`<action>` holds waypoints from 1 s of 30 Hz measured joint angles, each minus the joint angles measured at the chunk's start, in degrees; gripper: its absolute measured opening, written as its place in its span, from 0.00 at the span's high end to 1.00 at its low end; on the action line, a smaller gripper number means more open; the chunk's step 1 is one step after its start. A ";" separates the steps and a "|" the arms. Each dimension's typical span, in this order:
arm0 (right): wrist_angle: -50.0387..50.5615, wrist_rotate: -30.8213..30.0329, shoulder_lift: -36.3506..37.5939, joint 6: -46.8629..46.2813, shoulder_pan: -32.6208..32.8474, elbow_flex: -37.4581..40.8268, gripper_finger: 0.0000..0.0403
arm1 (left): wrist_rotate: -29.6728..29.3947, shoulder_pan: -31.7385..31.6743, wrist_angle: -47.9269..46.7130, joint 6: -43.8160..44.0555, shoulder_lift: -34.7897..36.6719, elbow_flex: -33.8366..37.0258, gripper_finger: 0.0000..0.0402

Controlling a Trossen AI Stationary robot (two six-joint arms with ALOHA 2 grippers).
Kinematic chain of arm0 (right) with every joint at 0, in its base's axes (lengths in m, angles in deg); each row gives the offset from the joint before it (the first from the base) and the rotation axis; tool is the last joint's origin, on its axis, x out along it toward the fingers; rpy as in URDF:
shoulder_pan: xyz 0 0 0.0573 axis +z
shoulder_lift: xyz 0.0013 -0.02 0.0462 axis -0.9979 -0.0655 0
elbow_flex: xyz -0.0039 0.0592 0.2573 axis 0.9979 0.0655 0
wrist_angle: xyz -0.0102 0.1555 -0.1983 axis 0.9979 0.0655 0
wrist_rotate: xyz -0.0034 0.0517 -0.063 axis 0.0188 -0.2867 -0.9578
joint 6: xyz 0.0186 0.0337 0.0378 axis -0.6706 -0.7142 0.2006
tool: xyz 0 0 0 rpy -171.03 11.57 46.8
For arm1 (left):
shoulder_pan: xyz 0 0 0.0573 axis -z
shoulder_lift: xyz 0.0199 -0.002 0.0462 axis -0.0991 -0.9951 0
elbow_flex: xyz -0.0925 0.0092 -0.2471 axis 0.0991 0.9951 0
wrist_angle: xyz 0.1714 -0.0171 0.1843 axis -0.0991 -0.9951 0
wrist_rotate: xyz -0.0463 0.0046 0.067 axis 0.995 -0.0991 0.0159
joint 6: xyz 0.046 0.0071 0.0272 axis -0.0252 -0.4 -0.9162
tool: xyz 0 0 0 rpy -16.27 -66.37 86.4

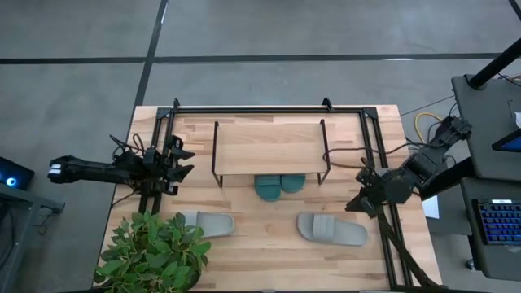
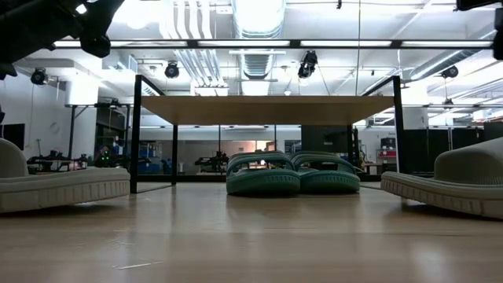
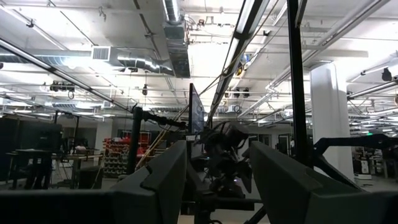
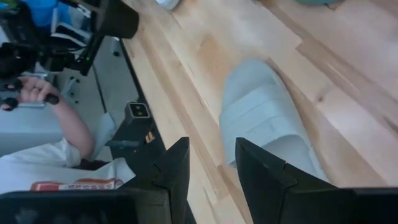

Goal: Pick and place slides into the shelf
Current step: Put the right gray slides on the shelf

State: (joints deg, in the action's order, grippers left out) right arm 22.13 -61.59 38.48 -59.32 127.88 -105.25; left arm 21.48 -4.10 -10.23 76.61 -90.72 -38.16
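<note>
Two teal slides (image 1: 277,186) already sit under the shelf (image 1: 267,147), and two grey slides wait near the table's front edge. If I drop my right gripper (image 1: 364,200) crooked onto the right grey slide (image 1: 331,229), the soft foam could squash and slip out. Both my grippers, right and left (image 1: 181,162), are spread apart and hold nothing

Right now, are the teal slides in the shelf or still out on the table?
In. The two teal slides sit side by side under the shelf's top board, between its black legs.
</note>
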 joint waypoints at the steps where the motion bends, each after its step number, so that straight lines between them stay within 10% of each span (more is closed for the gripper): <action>1: -0.02 -0.64 -0.85 -1.27 0.96 0.00 0.70 | 0.00 0.00 -0.03 0.00 0.00 0.00 0.59; 30: -4.06 -17.39 -29.86 -32.11 12.89 0.01 0.70 | -0.02 -0.02 -0.01 0.02 0.00 0.00 0.59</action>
State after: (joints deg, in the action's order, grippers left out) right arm 18.08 -78.98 8.62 -91.43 140.77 -105.24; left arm 21.46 -4.12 -10.23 76.63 -90.72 -38.16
